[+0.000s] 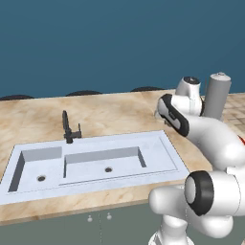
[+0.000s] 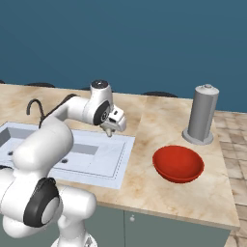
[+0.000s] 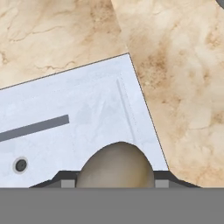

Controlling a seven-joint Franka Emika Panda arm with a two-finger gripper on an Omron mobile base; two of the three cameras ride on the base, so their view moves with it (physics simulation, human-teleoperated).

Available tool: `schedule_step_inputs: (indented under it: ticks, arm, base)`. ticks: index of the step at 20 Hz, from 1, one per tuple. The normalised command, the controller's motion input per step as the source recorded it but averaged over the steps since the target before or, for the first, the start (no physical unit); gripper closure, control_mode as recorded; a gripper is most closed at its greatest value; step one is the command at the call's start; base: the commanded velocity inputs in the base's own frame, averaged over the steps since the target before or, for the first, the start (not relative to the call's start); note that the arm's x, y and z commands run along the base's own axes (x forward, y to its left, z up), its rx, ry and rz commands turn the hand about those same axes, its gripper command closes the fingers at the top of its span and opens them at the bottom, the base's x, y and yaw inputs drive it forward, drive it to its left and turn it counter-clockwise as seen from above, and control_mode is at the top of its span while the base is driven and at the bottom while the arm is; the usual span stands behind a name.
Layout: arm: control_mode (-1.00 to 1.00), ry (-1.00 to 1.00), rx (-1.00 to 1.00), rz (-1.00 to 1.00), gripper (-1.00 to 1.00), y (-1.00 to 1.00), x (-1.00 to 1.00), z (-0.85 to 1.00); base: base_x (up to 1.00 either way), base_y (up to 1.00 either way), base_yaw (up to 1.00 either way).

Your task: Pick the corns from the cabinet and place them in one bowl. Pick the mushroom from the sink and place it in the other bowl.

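**Mushroom's in the grip, red bowl is off to the robot's right**

Left base view: the sink (image 1: 91, 162) sits in the counter (image 1: 115, 112) w/ the black tap (image 1: 70, 129) behind it. Both basins look bare. The arm reaches out over the right end of the sink; can't make out the fingers from this side. Grey canister (image 1: 217, 95) stands at the far right.

Right base view: gripper (image 2: 109, 130) hangs pointing down above the sink's right edge, w/ a small pale lump pinched at its tip, prob the mushroom (image 2: 109, 131). The red bowl (image 2: 178, 163) sits on the counter to the robot's right, well apart from the hand and a bit nearer the front edge, just in front of the canister.

Hand view: the mushroom fills the spot btwn the finger tips, so the jaws are clamped on it. Sink corner and bare counter lie below.

Imo the next move is a plain sideways carry to the right, then down over the bowl. The lump is roundish, no real long axis, so orientation shouldn't matter.
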Motion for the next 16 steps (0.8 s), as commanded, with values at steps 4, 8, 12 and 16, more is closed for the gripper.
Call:
schedule_step_inputs:
  ticks: [4, 8, 12, 16]
  arm:
    - [-1.00, 0.00, 0.00, 0.00, 1.00, -0.56, -0.06, 0.07]
    - [-1.00, -0.05, 0.00, 0.01, 1.00, -0.54, -0.04, 0.05]
    - [-1.00, -0.05, 0.00, 0.01, 1.00, -0.55, -0.02, 0.05]
    - [-1.00, 0.00, 0.00, 0.00, 1.00, -0.53, -0.01, 0.05]
  base:
    - [0.00, 0.00, 0.00]
    - [0.00, 0.00, 0.00]
    - [0.00, 0.00, 0.00]
    - [0.00, 0.00, 0.00]
